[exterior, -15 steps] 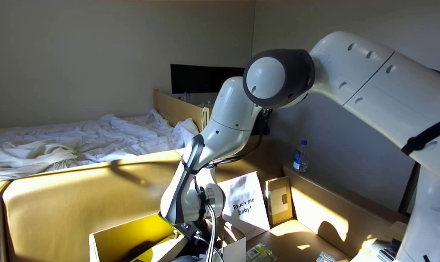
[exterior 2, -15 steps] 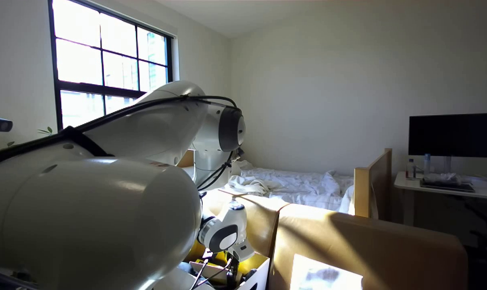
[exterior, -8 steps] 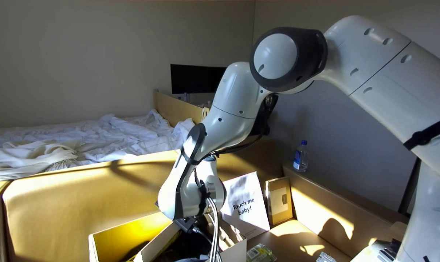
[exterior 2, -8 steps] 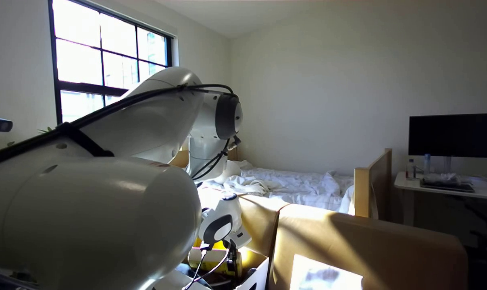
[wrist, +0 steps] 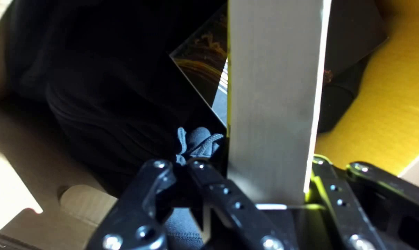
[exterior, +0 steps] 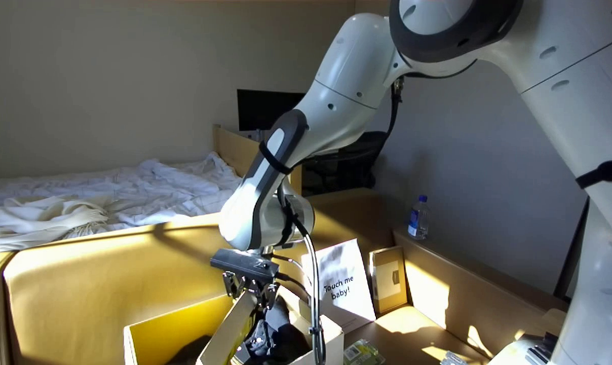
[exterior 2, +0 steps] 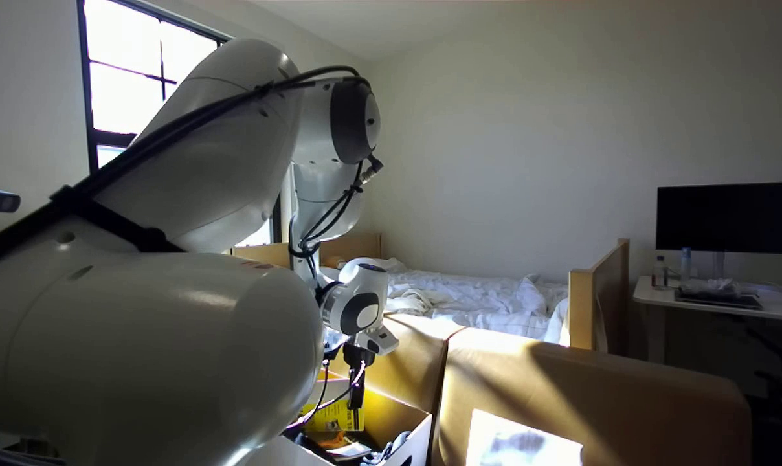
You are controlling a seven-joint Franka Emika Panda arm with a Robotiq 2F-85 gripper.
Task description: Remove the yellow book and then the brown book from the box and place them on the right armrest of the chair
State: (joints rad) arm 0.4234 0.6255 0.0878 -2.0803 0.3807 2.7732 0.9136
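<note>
Room: hard sun across the tan chair [exterior: 108,274], white-sheeted bed [exterior: 98,195] behind its backrest.
Gripper [wrist: 268,177]: clamped on the yellow book [wrist: 273,100], one finger each side, near one end of it.
Yellow book: tilted at the mouth of the box [exterior: 334,342], lower part below the rim. Can't tell whether its bottom edge is off what lies underneath.
Lift: go straight up, slow. Most of the book sticks out past the fingers, so it'll likely droop or pivot if you jerk it.
Rim: no sideways swing until the free end clears the wall.
Snags: dark cloth [wrist: 102,80] and blue cord [wrist: 202,146] show close beside the book in the wrist view. Contact unclear; check nothing rides up.
Cables [exterior: 314,294]: hang down past the box wall. Give them slack.
Path: printed sheet [exterior: 342,286] and tan framed panel [exterior: 388,279] stand between box and right armrest [exterior: 458,276]. Cross high.
Right armrest: bottle [exterior: 418,220] stands at one end. Set down well away from it, flat, leaving room for a second book.
Brown book: not sure. Dark cover with orange streaks [wrist: 201,69] below your load may be it.
Seat: green packet [exterior: 361,353] lies just outside the box; shouldn't matter if you stay high.
</note>
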